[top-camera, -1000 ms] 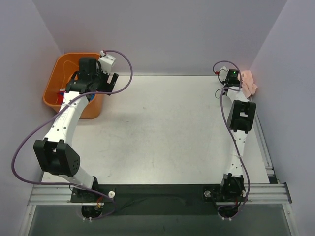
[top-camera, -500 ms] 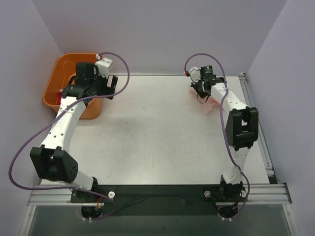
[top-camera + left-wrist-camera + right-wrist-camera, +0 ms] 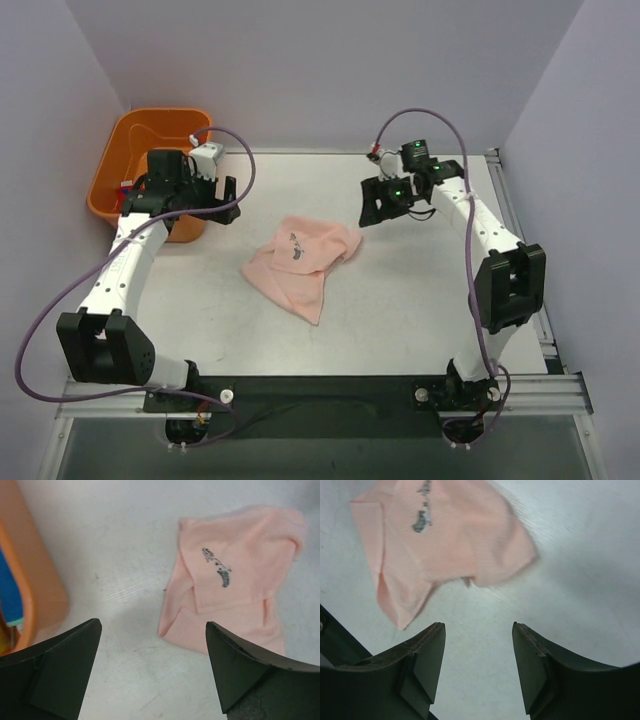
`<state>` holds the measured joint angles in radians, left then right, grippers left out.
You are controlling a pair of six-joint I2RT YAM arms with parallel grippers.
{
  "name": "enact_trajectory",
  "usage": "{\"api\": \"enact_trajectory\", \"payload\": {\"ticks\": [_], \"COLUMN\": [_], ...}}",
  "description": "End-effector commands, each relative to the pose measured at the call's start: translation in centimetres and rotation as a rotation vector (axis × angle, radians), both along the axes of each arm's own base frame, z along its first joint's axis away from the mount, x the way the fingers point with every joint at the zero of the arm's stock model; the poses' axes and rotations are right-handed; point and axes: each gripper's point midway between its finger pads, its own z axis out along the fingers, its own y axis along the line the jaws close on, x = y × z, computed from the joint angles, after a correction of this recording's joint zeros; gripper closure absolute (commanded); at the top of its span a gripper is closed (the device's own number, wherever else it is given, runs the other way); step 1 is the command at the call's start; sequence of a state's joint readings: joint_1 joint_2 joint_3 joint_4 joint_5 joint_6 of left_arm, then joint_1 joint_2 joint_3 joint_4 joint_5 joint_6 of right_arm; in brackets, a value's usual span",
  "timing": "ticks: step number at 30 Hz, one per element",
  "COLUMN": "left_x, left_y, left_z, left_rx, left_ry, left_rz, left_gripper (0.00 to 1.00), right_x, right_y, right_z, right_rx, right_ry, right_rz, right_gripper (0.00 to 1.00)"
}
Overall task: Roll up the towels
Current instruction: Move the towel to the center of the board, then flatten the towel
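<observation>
A pale pink towel [image 3: 300,262] lies crumpled and partly folded on the middle of the table, a small dark printed mark on top. My right gripper [image 3: 375,203] hangs just right of it, open and empty; its wrist view has the towel [image 3: 445,545] beyond the gripper [image 3: 477,626]. My left gripper [image 3: 222,195] is open and empty beside the orange bin, left of the towel [image 3: 235,580], with bare table under the gripper [image 3: 152,625]. Something blue with a pale green edge [image 3: 10,590] lies inside the bin, mostly hidden.
The orange bin [image 3: 100,178] stands at the far left corner, its wall [image 3: 35,595] close to my left fingers. Walls close the table on the left, back and right. A metal rail [image 3: 320,385] with the arm bases runs along the near edge.
My right gripper swung from the far right corner toward the middle with the pink towel, then opened; the towel now lies loose on the table. The left arm shifted slightly.
</observation>
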<state>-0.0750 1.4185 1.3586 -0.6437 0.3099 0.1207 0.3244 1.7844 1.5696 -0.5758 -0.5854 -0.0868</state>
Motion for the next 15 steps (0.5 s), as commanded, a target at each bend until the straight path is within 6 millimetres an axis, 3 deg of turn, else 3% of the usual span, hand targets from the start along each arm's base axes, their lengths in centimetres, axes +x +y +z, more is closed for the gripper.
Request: {"api": "enact_trajectory", "payload": {"ticks": [1, 6, 9, 10, 11, 13, 15], "left_x": [-2.7, -5.0, -6.2, -6.6, -6.9, -7.9, -8.3], "left_y": [-2.6, -3.8, -4.1, -4.0, -3.9, -3.6, -3.2], "left_z": [-0.3, -3.7, -5.1, -5.4, -5.8, -7.2, -8.1], "left_rx": [-0.078, -0.142, -0.163, -0.162, -0.158, -0.144, -0.122], "left_ry": [0.017, 0.142, 0.204, 0.222, 0.24, 0.295, 0.324], "left_rz": [-0.168, -0.191, -0.193, -0.19, -0.184, -0.176, -0.161], "left_gripper": [0.04, 0.19, 0.26, 0.3, 0.33, 0.39, 0.41], "right_x": [-1.9, -2.0, -1.3, -0.6, -0.7, -0.1, 0.3], "right_y": [-3.1, -1.2, 1.5, 2.4, 3.3, 4.2, 4.6], "right_z": [-0.1, -2.9, -4.1, -3.8, -5.4, -6.2, -8.4], "right_rx": [-0.059, -0.147, -0.167, -0.159, -0.184, -0.192, -0.208], "right_ry": [0.031, 0.033, 0.035, 0.023, 0.05, 0.058, 0.112], "right_rz": [-0.001, 0.097, 0.15, 0.153, 0.174, 0.172, 0.149], "right_gripper": [0.45, 0.44, 0.38, 0.28, 0.23, 0.22, 0.22]}}
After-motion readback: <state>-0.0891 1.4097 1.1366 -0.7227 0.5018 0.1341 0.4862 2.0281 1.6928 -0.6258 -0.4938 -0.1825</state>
